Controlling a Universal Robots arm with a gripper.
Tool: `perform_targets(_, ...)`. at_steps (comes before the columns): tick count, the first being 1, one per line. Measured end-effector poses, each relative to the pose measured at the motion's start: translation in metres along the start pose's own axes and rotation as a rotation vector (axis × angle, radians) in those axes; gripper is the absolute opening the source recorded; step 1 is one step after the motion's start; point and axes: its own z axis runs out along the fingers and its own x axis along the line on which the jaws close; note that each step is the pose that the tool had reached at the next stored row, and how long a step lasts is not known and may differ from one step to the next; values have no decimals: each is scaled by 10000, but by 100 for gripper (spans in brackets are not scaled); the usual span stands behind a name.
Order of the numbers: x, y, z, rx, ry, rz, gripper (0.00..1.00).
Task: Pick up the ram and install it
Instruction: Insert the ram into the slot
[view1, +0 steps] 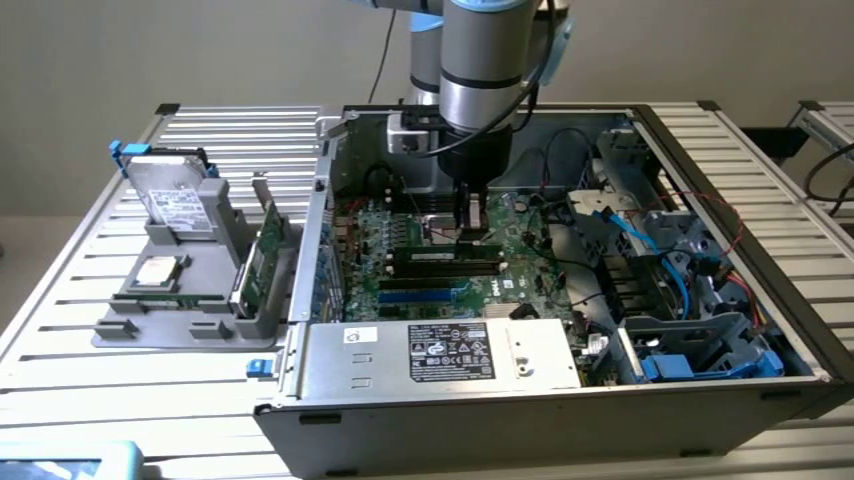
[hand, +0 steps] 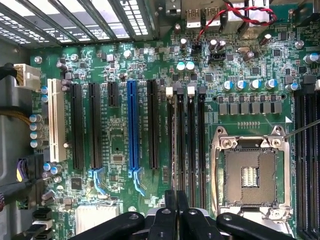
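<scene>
So the arm is reached down into the open PC case (view1: 534, 430), and the pincer (view1: 467, 238) sits low over the motherboard (view1: 380, 240), about mid-board. Its jaws are shut on nothing, over the top edge of the ram (view1: 434, 253). The ram is the thin green strip with black chips standing on its long edge directly beneath the fingertips, lined up with the long black slots (view1: 447, 268) and sitting right at them; can't tell from here whether it's pushed fully home. In the wrist view the pincer (hand: 176, 197) has both fingers (hand: 170, 200) pressed close, hanging right over the run of black memory slots (hand: 192, 140). The bare CPU socket (hand: 250, 175) is just beside it on one side, and the blue slot (hand: 131, 125) and white slot (hand: 54, 120) are farther off on the other. Nearer the camera than the pincer in the exterior view is the silver power supply (view1: 441, 352) with its label. Well away from the pincer, outside the case toward the exterior view's left, a grey rack (view1: 160, 320) on the slatted table (view1: 200, 390) holds a hard drive (view1: 174, 195) and an upright green expansion card (view1: 274, 245).
</scene>
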Motion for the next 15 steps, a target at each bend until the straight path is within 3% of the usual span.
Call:
perform_targets(5, -1, 0, 7, -2, -72, -6, 12)
perform_targets(15, 9, 0, 31, -4, -78, -6, 12)
